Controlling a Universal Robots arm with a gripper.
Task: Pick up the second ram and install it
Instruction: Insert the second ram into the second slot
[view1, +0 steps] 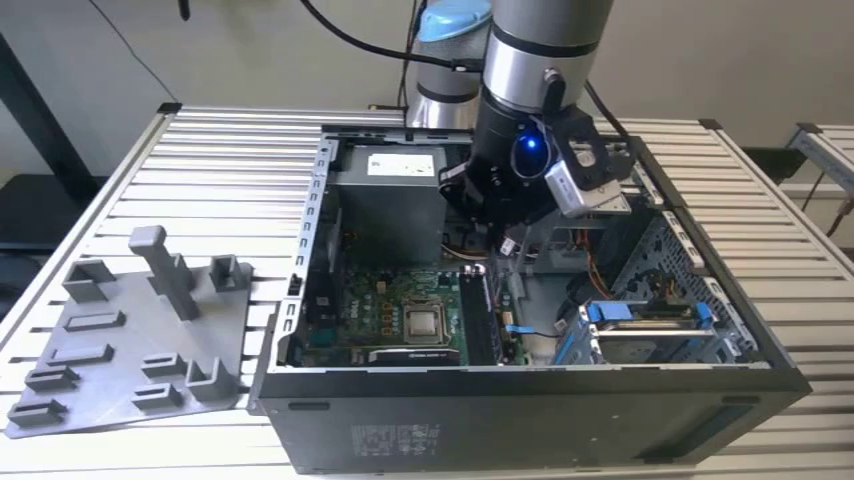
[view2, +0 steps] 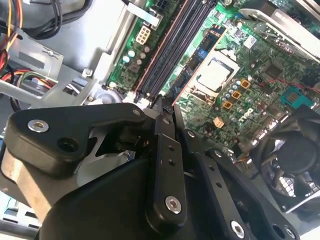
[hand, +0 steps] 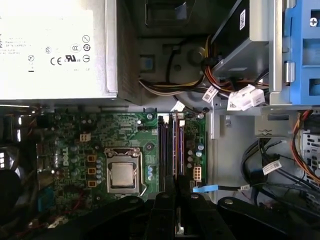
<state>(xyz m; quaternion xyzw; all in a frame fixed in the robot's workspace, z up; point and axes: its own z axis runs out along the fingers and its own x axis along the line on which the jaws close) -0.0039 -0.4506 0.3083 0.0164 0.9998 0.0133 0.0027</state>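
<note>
Gripper (view2: 160, 104) narrow over memory slots (hand: 169, 145); hold on second ram unconfirmed. We judged square alignment and even pressure essential

Case (view1: 534, 415) stands open from above. A narrow lane runs free over the memory slots (hand: 169, 145), bounded by the power supply (hand: 55, 50) at one end and by the blue drive cage (hand: 300, 55) and loose cables (hand: 220, 75) alongside. The gripper (hand: 172, 195) occupies this lane. Board open around the processor socket (hand: 122, 172).

Arm (view1: 534, 50) was cut off at the exterior view's top, memory slots (hand: 170, 145) were partly hidden behind the gripper (hand: 174, 189), fan (view2: 292, 165) ran off the second wrist view's edge.
</note>
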